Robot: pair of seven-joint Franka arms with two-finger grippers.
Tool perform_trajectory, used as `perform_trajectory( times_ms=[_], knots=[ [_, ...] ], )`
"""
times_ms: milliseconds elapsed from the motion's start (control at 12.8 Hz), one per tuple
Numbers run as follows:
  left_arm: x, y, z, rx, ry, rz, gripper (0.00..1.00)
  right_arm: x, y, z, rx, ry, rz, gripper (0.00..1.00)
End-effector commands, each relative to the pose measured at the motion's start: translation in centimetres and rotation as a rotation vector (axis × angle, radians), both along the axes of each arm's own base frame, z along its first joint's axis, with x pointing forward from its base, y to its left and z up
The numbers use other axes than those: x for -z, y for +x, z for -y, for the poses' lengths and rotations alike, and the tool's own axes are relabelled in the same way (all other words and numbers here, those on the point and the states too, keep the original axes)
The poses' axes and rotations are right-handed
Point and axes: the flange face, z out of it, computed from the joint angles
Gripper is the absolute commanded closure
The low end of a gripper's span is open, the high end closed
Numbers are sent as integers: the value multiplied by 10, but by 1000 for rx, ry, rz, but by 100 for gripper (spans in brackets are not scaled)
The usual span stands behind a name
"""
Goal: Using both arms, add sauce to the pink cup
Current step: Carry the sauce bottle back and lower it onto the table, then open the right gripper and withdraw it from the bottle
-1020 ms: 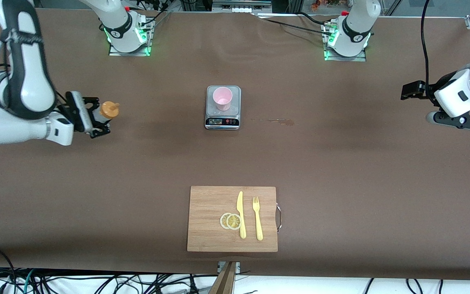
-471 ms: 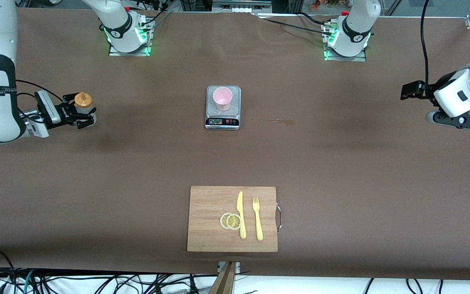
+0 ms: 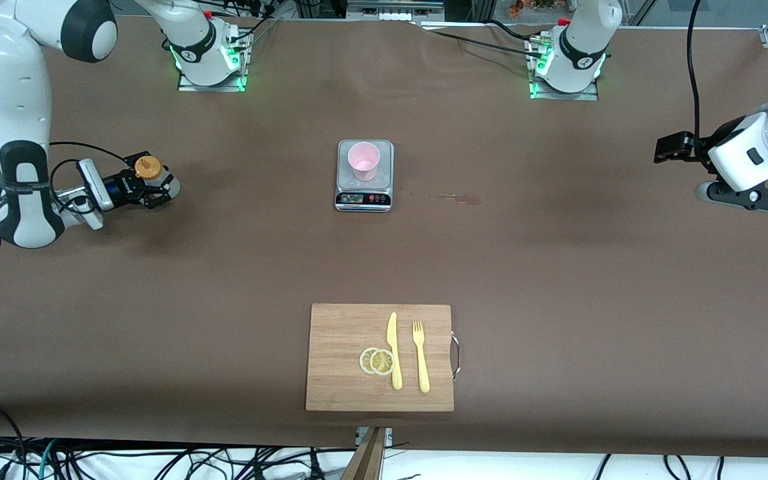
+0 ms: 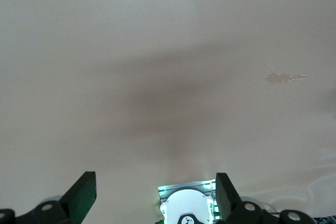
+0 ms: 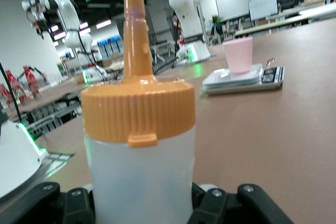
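Right gripper (image 3: 151, 189), mid-left of the front frame, has its fingers closed on the sauce (image 3: 151, 171), held upright and low over the tabletop (image 3: 557, 280) toward the right arm's end.

Step in hand looks like lowering the bottle to the tabletop, well away from the pink cup (image 3: 363, 161), upper centre, standing on a scale (image 3: 365, 175). Best done by keeping the nozzle up until the base rests on the table, then opening the fingers.

Left gripper (image 3: 668, 147), far right of the frame, waits with fingers open and empty.

Sauce: whitish translucent body, ribbed orange cap, tall nozzle. Cup: pale pink, appears empty.
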Motion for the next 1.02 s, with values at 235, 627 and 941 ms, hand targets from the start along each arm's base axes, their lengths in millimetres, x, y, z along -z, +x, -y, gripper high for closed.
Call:
perform_trajectory(
  times_ms=[235,627,941],
  knots=[
    [-4,7,1,27,7,11,0,13,-2,-10,-13,161,114,41],
    [-6,7,0,24,8,16,0,-10,10,13,-84,129,151,0],
    [-7,7,0,23,8,17,0,-63,50,56,-195,-13,249,0]
  ],
)
